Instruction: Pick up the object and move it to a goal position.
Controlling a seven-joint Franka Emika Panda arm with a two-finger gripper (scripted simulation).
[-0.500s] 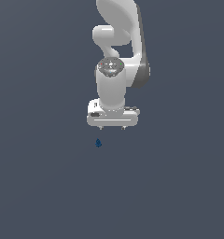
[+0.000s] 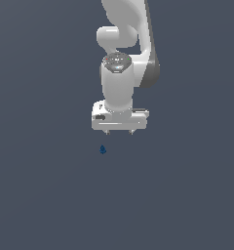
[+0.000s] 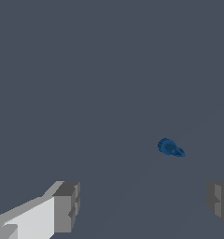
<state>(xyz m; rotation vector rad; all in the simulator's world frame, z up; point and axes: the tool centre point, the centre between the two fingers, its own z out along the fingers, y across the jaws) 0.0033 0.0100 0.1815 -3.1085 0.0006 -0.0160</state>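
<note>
1. Exterior view: you have one white, glossy Franka arm hanging down from the top of the picture, ending in one white box-shaped gripper whose two short fingertips poke out below the body, set apart from each other.
2. You have one task thing here: a tiny dark blue teardrop-shaped lump lying on the plain slate-grey floor, below the gripper and slightly toward the exterior view's left, apart from both tips.
3. Around the lump the floor runs flat and unbroken to every edge of this picture, so you have open room on all sides.
4. Wrist view: you see two grey finger pads, one at each side, spread wide with nothing between them; the gripper holds nothing.
5. The same single blue lump lies on the grey floor beyond the pads, nearer the far-side pad than the one with the white body, touching neither.
</note>
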